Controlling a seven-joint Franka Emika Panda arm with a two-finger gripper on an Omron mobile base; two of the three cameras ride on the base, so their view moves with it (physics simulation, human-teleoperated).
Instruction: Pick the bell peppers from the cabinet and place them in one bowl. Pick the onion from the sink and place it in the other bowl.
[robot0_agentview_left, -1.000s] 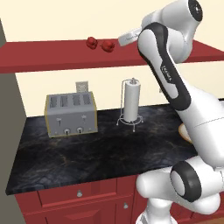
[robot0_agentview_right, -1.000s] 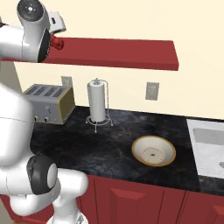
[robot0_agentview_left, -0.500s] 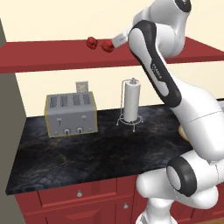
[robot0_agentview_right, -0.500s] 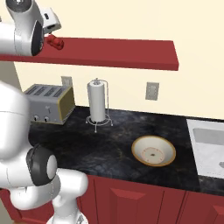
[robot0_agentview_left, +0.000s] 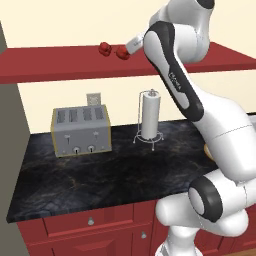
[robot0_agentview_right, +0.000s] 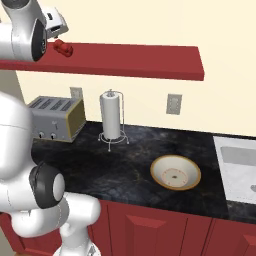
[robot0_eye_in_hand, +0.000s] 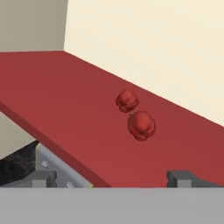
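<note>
Two dark red lumpy bell peppers (robot0_eye_in_hand: 141, 125) (robot0_eye_in_hand: 127, 100) sit close together on the flat red cabinet (robot0_eye_in_hand: 65, 96). In the left base view the bell peppers (robot0_agentview_left: 122, 53) (robot0_agentview_left: 105, 48) lie just left of my gripper (robot0_agentview_left: 130, 48). My gripper (robot0_eye_in_hand: 111, 179) is open and holds nothing; its fingertips (robot0_eye_in_hand: 41, 178) stand wide apart, short of the nearer pepper. The pale tan bowl (robot0_agentview_right: 175, 172) rests on the dark counter, left of the sink (robot0_agentview_right: 240, 162). The onion and the other bowl are out of view.
A silver toaster (robot0_agentview_left: 81, 131) and a paper towel holder (robot0_agentview_left: 150, 117) stand on the black counter (robot0_agentview_left: 100, 175) below the cabinet. Red base cabinets with knobs (robot0_agentview_left: 90, 222) run under the counter. A cream wall rises behind the cabinet.
The arm has swung left along the cabinet, bringing the open hand closer to the two peppers. The peppers have not moved.
</note>
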